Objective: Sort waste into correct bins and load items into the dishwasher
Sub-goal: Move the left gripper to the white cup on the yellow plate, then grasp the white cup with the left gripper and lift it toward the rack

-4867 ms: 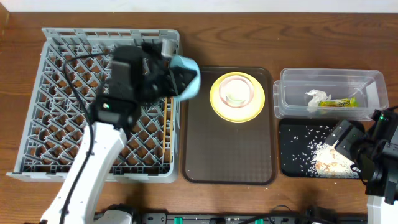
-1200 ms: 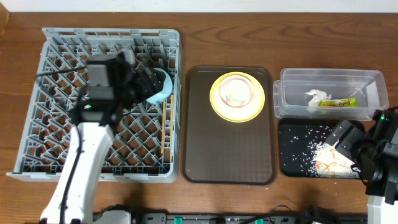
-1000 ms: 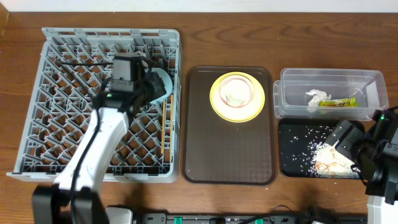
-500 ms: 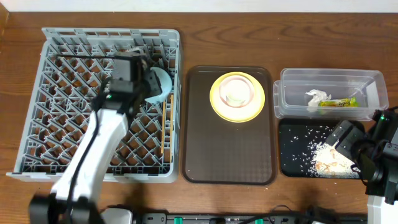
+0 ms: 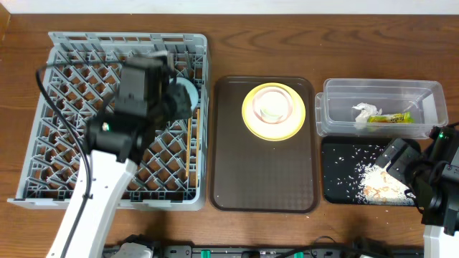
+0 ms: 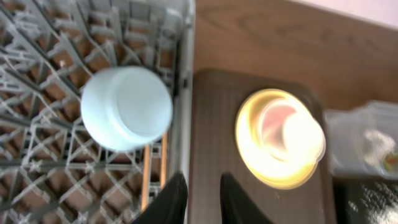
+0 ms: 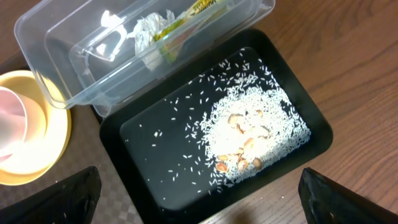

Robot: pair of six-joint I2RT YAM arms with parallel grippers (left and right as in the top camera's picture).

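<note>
left gripper (image 6: 202, 183): fingers set narrowly apart, nothing seen between them. It is positioned over the right wall of the dish rack (image 5: 72, 115), where the rack meets the brown tray (image 5: 265, 175).

light blue bowl (image 6: 126, 107): seated in the rack's far right area, just inside the right wall. It appears to be base-up and is clear of both fingers.

chopsticks (image 6: 147, 183): laid in the rack along the right wall, on the near side of the bowl.

yellow plate (image 5: 251, 122): placed on the far part of the brown tray. The pale pink bowl (image 5: 283, 97) is sat on it, and the white cup (image 5: 272, 112) is seen inside that bowl. This group is blurred in the left wrist view.

clear tub (image 5: 423, 93): located right of the brown tray. The napkin (image 5: 364, 112) and the wrapper (image 5: 391, 118) are contained in it, side by side.

black tray (image 7: 143, 155): set directly on the near side of the tub. rice (image 7: 255, 137) is piled in one half, with brownish bits mixed in and loose grains scattered across the rest.

right gripper (image 7: 199, 180): fingers spread wide, nothing held, suspended above the black tray.
</note>
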